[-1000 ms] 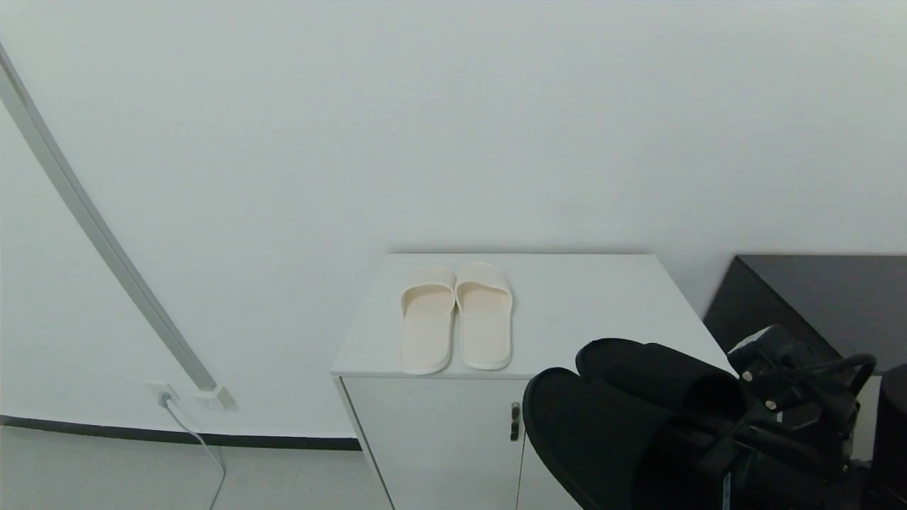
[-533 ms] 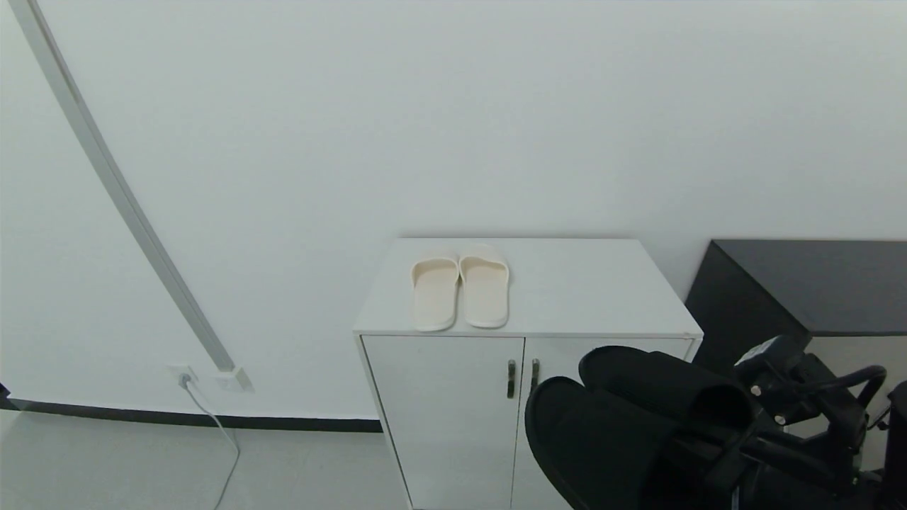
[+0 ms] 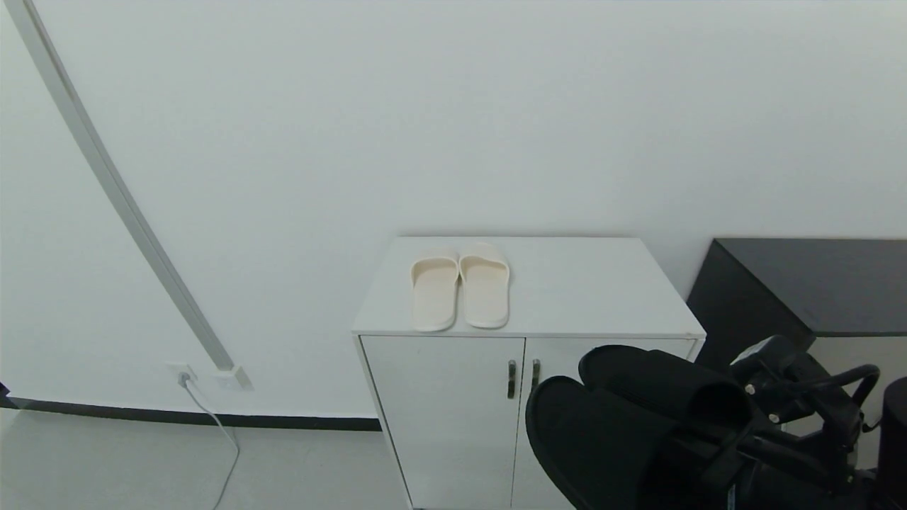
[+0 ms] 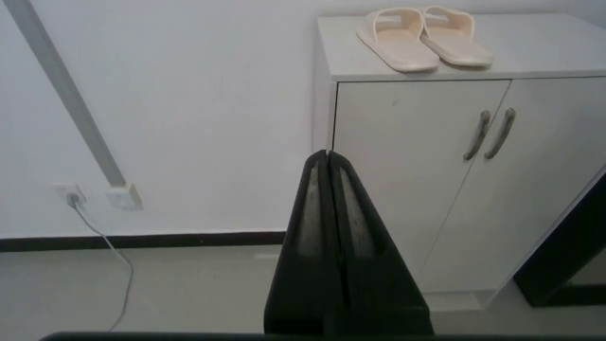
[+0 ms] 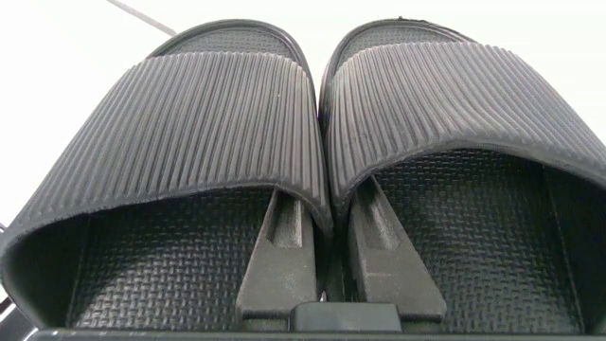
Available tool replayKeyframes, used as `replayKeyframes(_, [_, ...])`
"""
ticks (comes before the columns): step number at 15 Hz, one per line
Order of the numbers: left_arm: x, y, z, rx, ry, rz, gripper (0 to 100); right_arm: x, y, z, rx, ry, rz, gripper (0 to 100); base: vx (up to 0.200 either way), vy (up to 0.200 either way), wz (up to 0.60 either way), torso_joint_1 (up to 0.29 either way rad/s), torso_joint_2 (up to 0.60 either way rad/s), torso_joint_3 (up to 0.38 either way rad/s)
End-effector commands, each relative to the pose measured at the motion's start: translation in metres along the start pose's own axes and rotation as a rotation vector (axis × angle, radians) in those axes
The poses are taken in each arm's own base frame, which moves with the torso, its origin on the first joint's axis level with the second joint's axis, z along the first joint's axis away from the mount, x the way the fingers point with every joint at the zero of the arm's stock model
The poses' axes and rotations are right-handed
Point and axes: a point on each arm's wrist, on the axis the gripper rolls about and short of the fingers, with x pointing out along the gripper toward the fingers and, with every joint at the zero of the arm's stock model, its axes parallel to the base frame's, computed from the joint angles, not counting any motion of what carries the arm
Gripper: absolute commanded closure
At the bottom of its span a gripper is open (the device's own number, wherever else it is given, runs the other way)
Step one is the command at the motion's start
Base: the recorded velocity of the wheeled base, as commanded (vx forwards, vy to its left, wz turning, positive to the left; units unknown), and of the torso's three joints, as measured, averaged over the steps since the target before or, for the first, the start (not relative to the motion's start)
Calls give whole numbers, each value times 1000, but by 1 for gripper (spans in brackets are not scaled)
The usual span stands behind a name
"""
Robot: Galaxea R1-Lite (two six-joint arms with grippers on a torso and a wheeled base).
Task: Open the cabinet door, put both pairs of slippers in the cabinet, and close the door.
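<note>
A white cabinet (image 3: pixel 453 418) stands against the wall with both doors shut and two dark handles (image 3: pixel 522 377) at the middle seam. On its top lies a cream pair of slippers (image 3: pixel 460 287), also in the left wrist view (image 4: pixel 426 36). My right gripper (image 5: pixel 331 260) is shut on the black pair of slippers (image 3: pixel 623 425), one finger inside each slipper, pinching their inner walls together, low in front of the right door. My left gripper (image 4: pixel 328 163) is shut and holds nothing, well back from the cabinet (image 4: pixel 417 180), a little higher than its top.
A black table (image 3: pixel 815 283) stands close to the cabinet's right side. A wall socket with a cable (image 3: pixel 186 379) and a slanted wall strip (image 3: pixel 120 198) are to the left. Open floor lies to the left of the cabinet.
The head camera has drawn back and tilted, so the cabinet looks farther away and its doors show. The black slippers stay held in my right gripper.
</note>
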Motion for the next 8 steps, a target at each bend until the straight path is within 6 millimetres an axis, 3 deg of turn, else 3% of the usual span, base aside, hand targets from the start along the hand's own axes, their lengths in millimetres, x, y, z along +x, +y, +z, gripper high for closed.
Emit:
replayKeyframes(1, [0, 0, 0, 0, 1, 1, 100, 1, 0, -1, -2, 7, 1, 100, 0, 0, 0, 0, 0, 0])
replayKeyframes(8, [0, 0, 0, 0, 1, 1, 100, 2, 0, -2, -3, 12, 2, 100, 0, 0, 0, 0, 0, 0])
